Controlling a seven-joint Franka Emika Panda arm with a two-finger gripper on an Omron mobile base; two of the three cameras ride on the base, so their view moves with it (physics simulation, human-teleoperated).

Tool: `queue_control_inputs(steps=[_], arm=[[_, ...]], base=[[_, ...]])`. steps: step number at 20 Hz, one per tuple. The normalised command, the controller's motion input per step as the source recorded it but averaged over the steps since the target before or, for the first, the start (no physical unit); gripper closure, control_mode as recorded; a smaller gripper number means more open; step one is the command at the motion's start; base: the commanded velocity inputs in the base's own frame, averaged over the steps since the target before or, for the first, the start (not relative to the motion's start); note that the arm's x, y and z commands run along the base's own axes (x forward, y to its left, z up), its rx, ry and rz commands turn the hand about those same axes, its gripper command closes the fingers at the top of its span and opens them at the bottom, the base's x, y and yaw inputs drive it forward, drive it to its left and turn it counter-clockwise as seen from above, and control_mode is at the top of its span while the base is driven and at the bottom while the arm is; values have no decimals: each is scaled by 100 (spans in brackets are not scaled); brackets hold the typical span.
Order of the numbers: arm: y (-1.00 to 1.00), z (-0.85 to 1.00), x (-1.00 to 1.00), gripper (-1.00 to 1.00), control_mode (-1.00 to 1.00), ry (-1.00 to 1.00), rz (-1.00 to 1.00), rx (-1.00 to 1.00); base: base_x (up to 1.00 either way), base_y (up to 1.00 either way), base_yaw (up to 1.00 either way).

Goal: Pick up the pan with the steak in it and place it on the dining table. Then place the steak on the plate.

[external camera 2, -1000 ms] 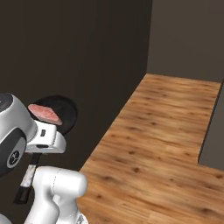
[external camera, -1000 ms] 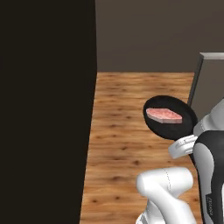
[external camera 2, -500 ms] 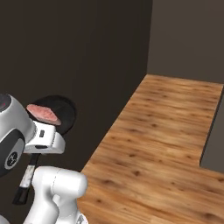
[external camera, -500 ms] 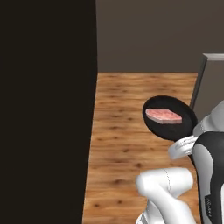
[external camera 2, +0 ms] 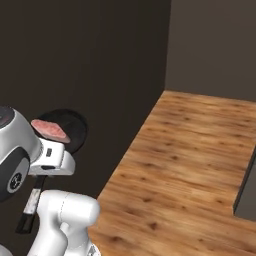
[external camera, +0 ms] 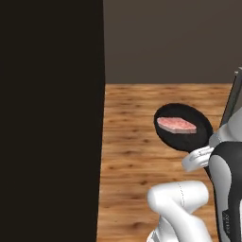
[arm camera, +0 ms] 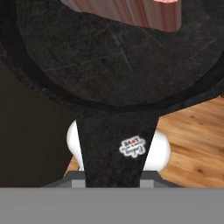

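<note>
The black pan [external camera: 190, 140] hangs tilted above the wooden floor, in front of the arm. The pink-red steak [external camera: 176, 125] lies flat in the middle of it. My gripper [external camera: 200, 157] is shut on the pan's handle [arm camera: 116, 144] at the near rim. From the right side, the pan [external camera 2: 76, 132] and steak [external camera 2: 49, 129] sit just past the white hand. The hand view looks along the handle into the pan [arm camera: 109, 61], with the steak [arm camera: 131, 11] at the top edge. The plate is out of view.
A tall black wall [external camera: 47, 118] stands close on the left, and in the right base view [external camera 2: 85, 60] it stands behind the pan. Wooden floor [external camera 2: 190, 150] stretches ahead. A dark block with a pale grey top edge [external camera: 234, 94] shows at the right; I cannot tell whether it is the dining table.
The whole picture has shifted a little, so the base has moved. The dark block has slid toward the right edge. Pan and steak keep their place relative to the arm.
</note>
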Motion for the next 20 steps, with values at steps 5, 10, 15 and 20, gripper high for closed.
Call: queue_control_inputs(steps=[5,10,15,20], arm=[[0,0,0,100,100,0,0,0],[0,0,0,100,100,0,0,0],[0,0,0,100,100,0,0,0],[0,0,0,100,100,0,0,0]], base=[[72,23,-5],[68,22,-4],[67,24,-5],[66,25,-5]])
